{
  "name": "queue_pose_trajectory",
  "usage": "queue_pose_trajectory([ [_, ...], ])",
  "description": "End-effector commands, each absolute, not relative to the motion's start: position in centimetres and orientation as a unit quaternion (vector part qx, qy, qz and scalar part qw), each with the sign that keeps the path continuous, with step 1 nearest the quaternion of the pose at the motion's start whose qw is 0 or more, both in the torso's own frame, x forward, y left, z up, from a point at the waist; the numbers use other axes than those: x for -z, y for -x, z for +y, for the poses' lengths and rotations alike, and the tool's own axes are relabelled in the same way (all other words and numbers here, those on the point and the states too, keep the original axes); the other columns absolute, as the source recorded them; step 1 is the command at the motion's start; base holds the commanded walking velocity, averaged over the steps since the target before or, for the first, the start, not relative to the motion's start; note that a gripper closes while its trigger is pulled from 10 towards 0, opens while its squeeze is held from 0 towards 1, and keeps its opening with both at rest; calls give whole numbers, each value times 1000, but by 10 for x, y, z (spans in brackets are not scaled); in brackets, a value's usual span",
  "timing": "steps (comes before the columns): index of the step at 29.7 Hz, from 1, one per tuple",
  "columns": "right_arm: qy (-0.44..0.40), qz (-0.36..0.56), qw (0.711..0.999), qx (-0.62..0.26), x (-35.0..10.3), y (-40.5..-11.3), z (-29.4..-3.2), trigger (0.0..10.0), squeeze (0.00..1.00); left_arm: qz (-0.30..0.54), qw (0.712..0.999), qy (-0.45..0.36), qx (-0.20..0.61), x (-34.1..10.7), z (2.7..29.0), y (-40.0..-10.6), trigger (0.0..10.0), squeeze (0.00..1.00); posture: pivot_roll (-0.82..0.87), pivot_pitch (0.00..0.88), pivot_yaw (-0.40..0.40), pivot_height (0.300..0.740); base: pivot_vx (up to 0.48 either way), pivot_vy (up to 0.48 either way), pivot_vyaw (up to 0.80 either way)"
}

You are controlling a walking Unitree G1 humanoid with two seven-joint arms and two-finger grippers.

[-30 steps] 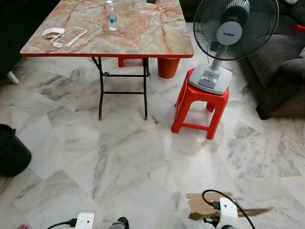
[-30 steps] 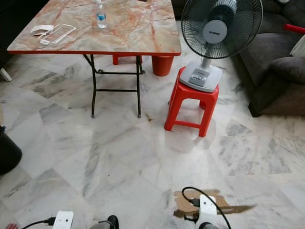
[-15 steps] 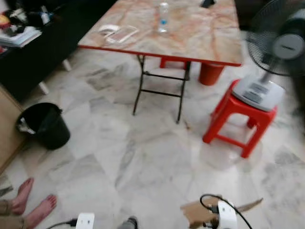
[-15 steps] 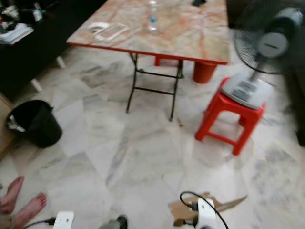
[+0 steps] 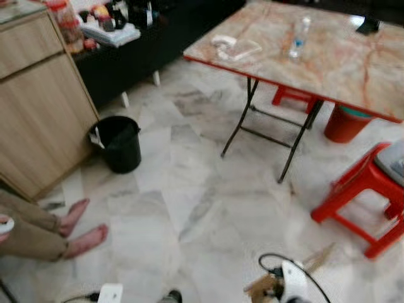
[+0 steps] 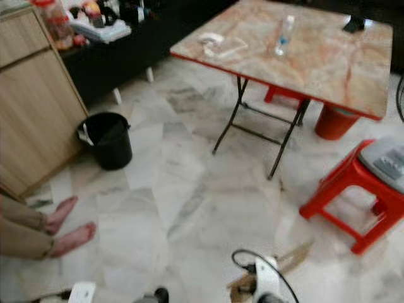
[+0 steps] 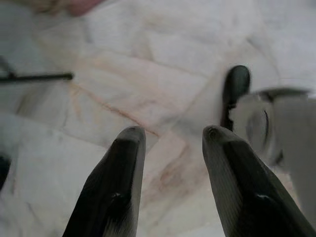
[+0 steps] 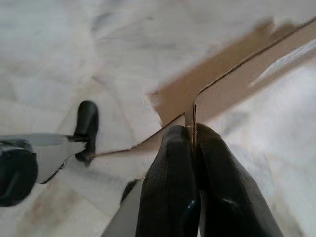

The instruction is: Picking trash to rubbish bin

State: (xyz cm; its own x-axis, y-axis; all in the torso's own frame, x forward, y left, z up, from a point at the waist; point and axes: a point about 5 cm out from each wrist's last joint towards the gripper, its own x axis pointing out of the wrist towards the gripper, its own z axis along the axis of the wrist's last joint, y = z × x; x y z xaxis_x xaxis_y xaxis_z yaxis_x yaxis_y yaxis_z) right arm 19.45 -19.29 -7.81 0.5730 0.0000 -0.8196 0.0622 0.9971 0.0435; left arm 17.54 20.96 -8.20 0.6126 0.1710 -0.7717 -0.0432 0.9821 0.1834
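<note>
Marble floor [image 5: 189, 208]; black bin [image 5: 117, 144] open; right gripper [image 8: 193, 136] jaws clamp cardboard [image 8: 237, 79]; left gripper [image 7: 170, 136] jaws apart.

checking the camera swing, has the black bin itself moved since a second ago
No. The bin has slid across the picture, but so has the table with it: the robot's head turned left. Against the floor tiles it stands where it was.
</note>
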Motion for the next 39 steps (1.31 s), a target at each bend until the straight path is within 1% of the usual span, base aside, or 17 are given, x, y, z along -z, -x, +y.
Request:
queue_pose_trajectory([
  [1, -32, 474, 879, 26, 82, -186, -198, 10000, 0, 467, 879, -76, -57, 91, 210, -157, 10000, 0, 70, 146, -17, 740, 0, 0, 775],
  [6, -30, 474, 880, 26, 82, -187, -198, 10000, 0, 465, 880, -75, -57, 90, 210, -160, 10000, 0, 70, 148, -18, 740, 0, 0, 775],
  [9, -36, 472, 881, 25, 82, -187, -194, 10000, 0, 461, 883, -68, -55, 88, 207, -164, 10000, 0, 67, 165, -21, 740, 0, 0, 710],
  [15, -44, 474, 879, 26, 83, -186, -192, 10000, 0, 452, 888, -67, -58, 87, 206, -168, 10000, 0, 67, 174, -22, 740, 0, 0, 0],
  [22, -36, 474, 879, 43, 82, -187, -195, 10000, 0, 448, 889, -60, -75, 85, 211, -168, 10000, 0, 66, 180, -24, 740, 0, 0, 0],
  [24, -52, 470, 879, 53, 82, -186, -195, 10000, 0, 443, 891, -57, -83, 85, 212, -169, 10000, 0, 66, 179, -26, 740, 0, 0, 0],
  [26, -48, 471, 880, 48, 82, -186, -196, 10000, 0, 439, 892, -59, -89, 84, 213, -169, 10000, 0, 69, 182, -28, 740, 0, 0, 0],
  [39, -49, 467, 882, 43, 81, -190, -195, 10000, 0, 436, 893, -52, -94, 84, 210, -170, 10000, 0, 61, 192, -41, 740, 294, 0, 0],
])
